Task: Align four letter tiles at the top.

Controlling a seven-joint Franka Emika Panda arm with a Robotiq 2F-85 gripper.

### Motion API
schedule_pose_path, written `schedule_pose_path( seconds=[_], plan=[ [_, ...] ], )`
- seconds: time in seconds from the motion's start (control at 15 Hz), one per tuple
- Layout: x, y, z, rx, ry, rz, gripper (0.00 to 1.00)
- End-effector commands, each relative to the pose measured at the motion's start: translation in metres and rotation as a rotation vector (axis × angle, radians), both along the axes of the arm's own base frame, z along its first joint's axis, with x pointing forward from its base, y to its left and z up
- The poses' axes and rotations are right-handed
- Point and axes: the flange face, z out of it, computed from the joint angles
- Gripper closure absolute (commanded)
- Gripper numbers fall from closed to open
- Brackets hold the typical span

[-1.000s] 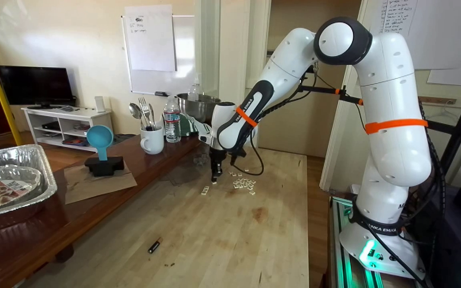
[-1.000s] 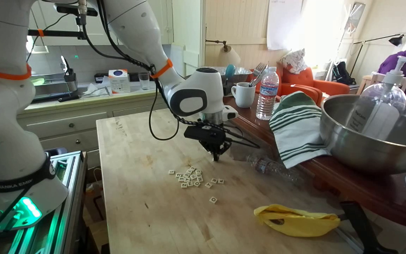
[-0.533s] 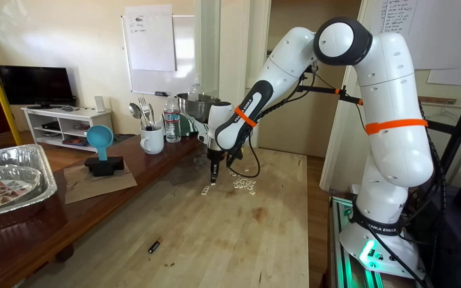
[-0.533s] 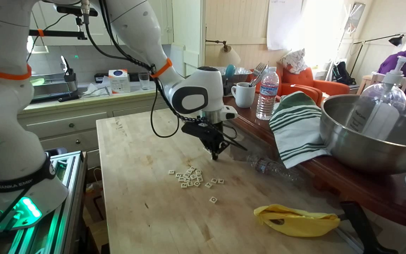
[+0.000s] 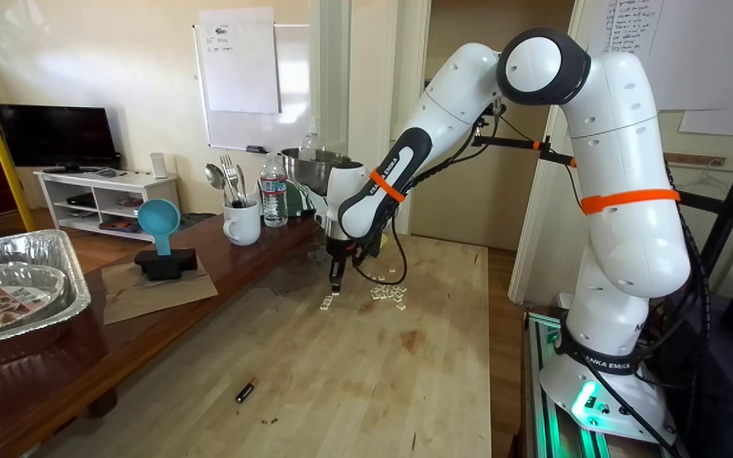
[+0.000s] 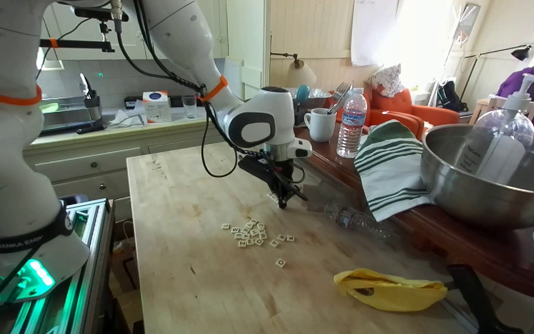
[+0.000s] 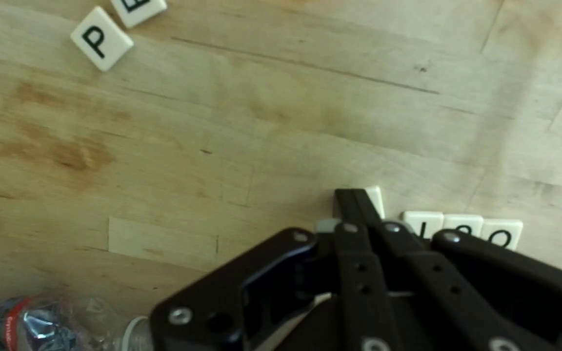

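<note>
Wrist view: at the counter (image 7: pixel 261 78), your hand (image 7: pixel 351 192) is pinched closed, nothing visible in its grip; the row of three tiles (image 7: pixel 463 221) runs off to the right, and the loose tile (image 7: pixel 375 201) lies between, higher in view than that row and slightly turned, so your next nudge likely goes right, onto its line. You can read FRANKA EMIKA on the arm (image 6: pixel 184 41) in an exterior view, P on a distant tile (image 7: pixel 102 39), probably O ending the row.

Tile (image 7: pixel 375 200) by the gripper (image 7: pixel 352 191): partly covered — letter unreadable.
Top tile (image 7: pixel 139 10), wrist view: cut off.
Bottle (image 7: pixel 49 325), same view: cut off — left and bottom.
</note>
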Motion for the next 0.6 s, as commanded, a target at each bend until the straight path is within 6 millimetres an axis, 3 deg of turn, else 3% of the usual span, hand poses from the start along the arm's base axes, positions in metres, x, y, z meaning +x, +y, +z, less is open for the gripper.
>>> schedule_pose_path(
  seconds=[0.0,0.53],
  plan=[
    [0.0056,0.0066,-0.0121,0.001,0.033,-0.077,1.0],
    [0.0083,0.013,-0.0142,0.006,0.046,-0.191,1.0]
  ],
)
